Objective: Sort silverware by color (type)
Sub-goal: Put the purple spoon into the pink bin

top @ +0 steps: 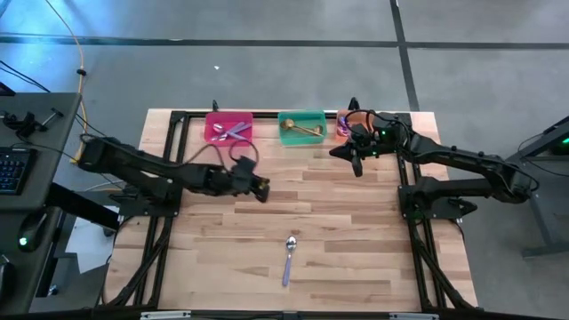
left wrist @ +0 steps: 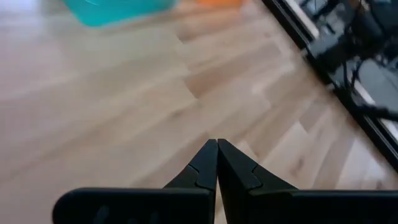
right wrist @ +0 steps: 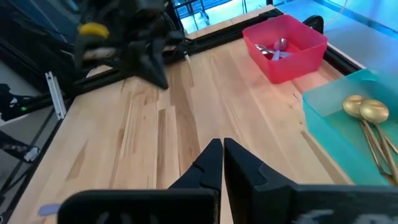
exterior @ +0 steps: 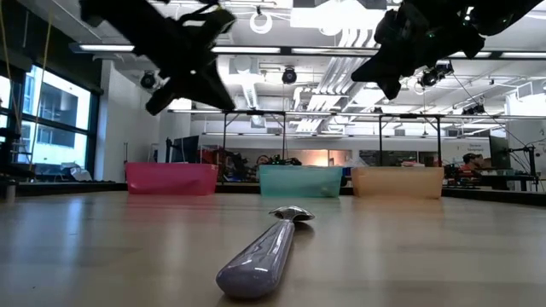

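One silver-lavender spoon lies flat on the table near its near edge; the low view shows its handle end closest. Silver-lavender spoons lie in the pink bin and gold spoons in the green bin; the right wrist view shows both, silver ones and gold ones. The orange bin is mostly hidden by the right arm. My left gripper is shut and empty above the table's middle, left of centre. My right gripper is shut and empty, in the air just near-side of the orange bin.
The three bins stand in a row along the table's far edge. A black frame runs around the table. Bare wood lies between the bins and the lone spoon. A keyboard sits on a side desk to the left.
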